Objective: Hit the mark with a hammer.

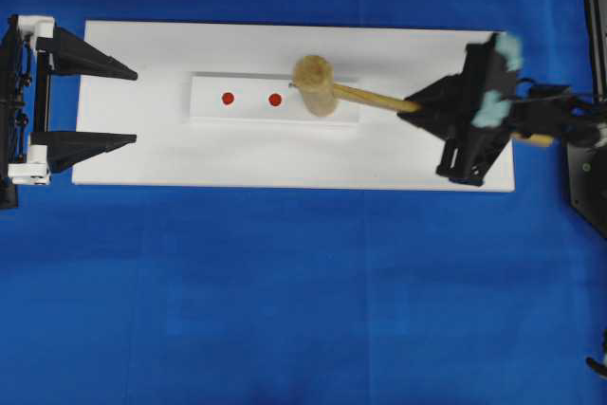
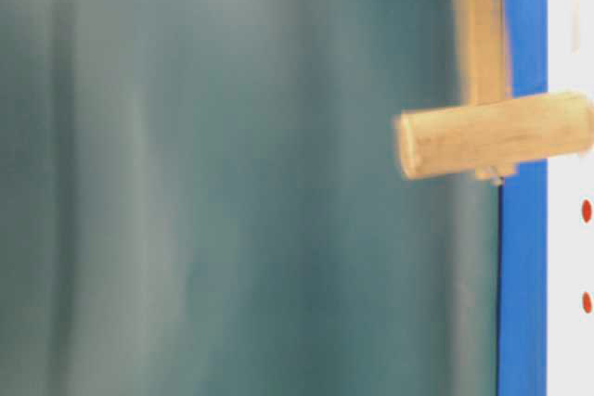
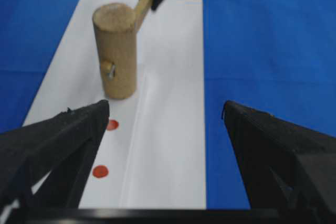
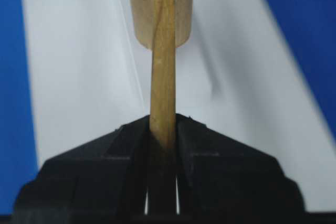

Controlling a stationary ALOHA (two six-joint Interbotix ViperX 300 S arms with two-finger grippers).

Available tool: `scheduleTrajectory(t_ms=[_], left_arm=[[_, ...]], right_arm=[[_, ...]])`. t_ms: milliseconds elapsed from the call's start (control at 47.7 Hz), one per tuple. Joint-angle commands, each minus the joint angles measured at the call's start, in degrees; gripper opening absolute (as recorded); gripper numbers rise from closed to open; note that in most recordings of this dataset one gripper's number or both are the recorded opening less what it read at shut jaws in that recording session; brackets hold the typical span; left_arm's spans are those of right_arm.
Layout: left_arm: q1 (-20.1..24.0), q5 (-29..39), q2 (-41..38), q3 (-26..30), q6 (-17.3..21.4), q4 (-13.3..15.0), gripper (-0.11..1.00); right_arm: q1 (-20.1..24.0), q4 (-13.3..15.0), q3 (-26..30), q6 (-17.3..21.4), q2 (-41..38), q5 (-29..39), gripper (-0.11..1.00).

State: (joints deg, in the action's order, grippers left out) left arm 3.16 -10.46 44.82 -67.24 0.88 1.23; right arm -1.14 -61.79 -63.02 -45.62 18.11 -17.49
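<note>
No readable text, labels, brands or numbers anywhere. Only signs: two plain red dots (image 1: 228,99) (image 1: 275,100) on raised white strip (image 1: 213,113).

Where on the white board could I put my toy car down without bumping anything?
The long near strip of the white board, below the raised strip with the two red dots, is bare. So is the far strip above it. It is crowded on the right, where the right gripper holds the hammer, and at the left edge by the open left gripper.
</note>
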Motion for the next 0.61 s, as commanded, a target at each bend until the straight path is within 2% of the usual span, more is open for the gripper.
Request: scheduleTrajectory(t_ms=[0, 84, 231, 587], left_arm=[[0.2, -0.4, -0.1, 0.5, 0.2, 0.0, 0.87], [0.2, -0.4, 0.0, 0.5, 0.2, 0.0, 0.87], [0.3, -0.4, 0.3, 0.4, 0.0, 0.0, 0.87], [0.3, -0.3, 0.8, 0.4, 0.1, 0.0, 0.87]], right_arm=[[0.1, -0.6, 0.4, 0.2, -3.8, -0.7, 0.02], [0.1, -1.1, 1.1, 0.2, -5.3, -0.4, 0.02], [0.2, -1.0, 1.8, -0.4, -3.1, -0.5, 0.02], [0.2, 0.3, 2.5, -0.8, 10.4, -0.3, 0.02]])
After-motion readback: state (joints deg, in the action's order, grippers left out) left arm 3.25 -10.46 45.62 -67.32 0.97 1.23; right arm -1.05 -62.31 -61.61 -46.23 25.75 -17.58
